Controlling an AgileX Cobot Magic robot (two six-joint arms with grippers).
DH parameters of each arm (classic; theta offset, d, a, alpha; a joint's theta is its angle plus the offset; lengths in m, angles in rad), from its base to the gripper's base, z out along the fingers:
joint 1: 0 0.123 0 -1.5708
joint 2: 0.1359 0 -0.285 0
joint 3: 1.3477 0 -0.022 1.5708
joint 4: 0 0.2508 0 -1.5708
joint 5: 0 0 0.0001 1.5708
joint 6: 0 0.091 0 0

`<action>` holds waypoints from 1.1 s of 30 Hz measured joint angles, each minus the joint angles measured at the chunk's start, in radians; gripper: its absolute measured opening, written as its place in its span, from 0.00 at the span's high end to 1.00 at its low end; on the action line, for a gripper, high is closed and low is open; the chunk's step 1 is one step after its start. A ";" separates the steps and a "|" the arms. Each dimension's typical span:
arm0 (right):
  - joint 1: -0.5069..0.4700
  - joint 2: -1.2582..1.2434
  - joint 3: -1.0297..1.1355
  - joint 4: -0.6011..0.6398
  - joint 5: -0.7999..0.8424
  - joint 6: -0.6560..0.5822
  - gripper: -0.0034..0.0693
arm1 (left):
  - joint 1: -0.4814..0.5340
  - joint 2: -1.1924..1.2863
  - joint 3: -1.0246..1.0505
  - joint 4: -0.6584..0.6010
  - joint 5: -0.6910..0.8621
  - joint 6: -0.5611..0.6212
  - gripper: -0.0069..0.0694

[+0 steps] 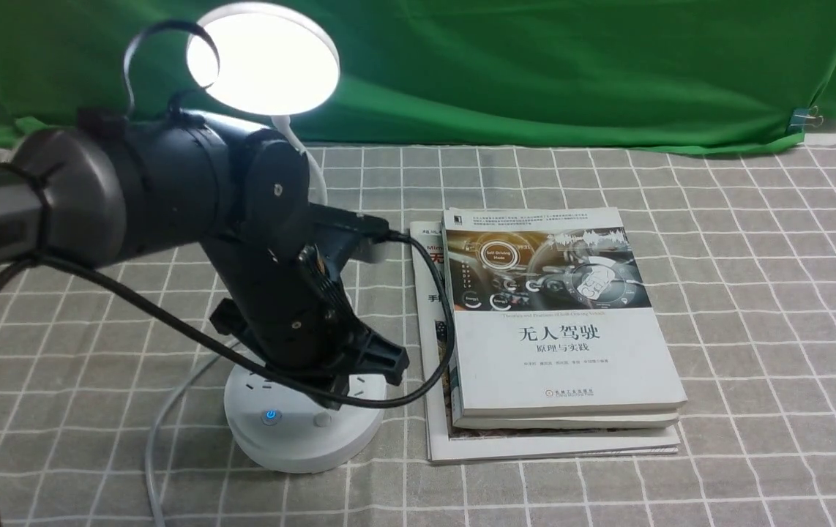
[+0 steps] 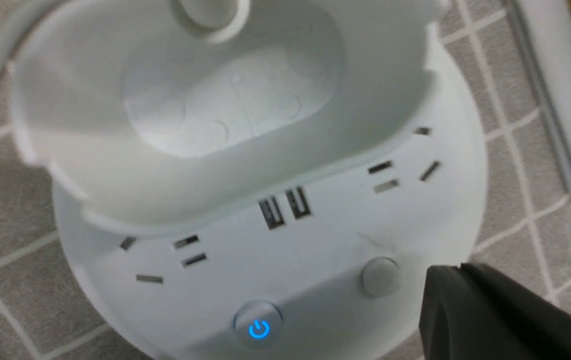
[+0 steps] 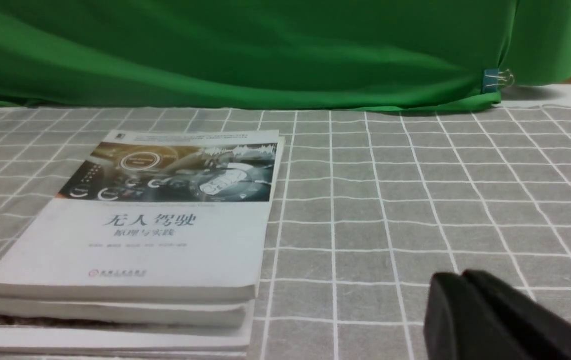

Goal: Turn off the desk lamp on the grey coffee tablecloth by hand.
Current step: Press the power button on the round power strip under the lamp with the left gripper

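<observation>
The white desk lamp stands on the grey coffee tablecloth [image 1: 755, 293], its disc head [image 1: 264, 58] lit. Its round base [image 1: 301, 439] carries sockets, a glowing blue power button [image 1: 270, 417] and a plain grey button [image 1: 323, 420]. My left gripper [image 1: 345, 395] hangs low over the base, jaws shut and empty. In the left wrist view its tip [image 2: 458, 270] sits just beside the grey button [image 2: 380, 276], over the base's edge; the blue button [image 2: 259, 329] lies further off. The base's raised tray is behind. My right gripper [image 3: 458, 277] is shut and empty above the cloth.
A stack of books [image 1: 557, 322] lies right of the lamp base, also in the right wrist view [image 3: 155, 225]. The lamp's grey cord [image 1: 158, 439] trails left of the base. A green cloth [image 1: 535, 66] hangs at the back. My arm's black cable [image 1: 433, 351] loops between base and books.
</observation>
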 joint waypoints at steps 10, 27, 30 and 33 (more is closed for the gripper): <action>0.000 0.000 0.000 0.000 0.000 0.000 0.90 | 0.000 0.080 -0.013 -0.004 0.010 0.000 0.91; 0.000 0.000 0.000 0.000 0.000 0.000 0.90 | 0.000 -0.010 0.000 0.013 0.018 0.007 0.91; 0.000 0.000 0.000 0.000 0.000 0.000 0.90 | 0.000 0.026 0.000 0.013 0.017 0.007 0.91; 0.000 0.000 0.000 0.000 0.000 0.000 0.90 | 0.000 0.064 -0.001 0.011 0.015 0.007 0.91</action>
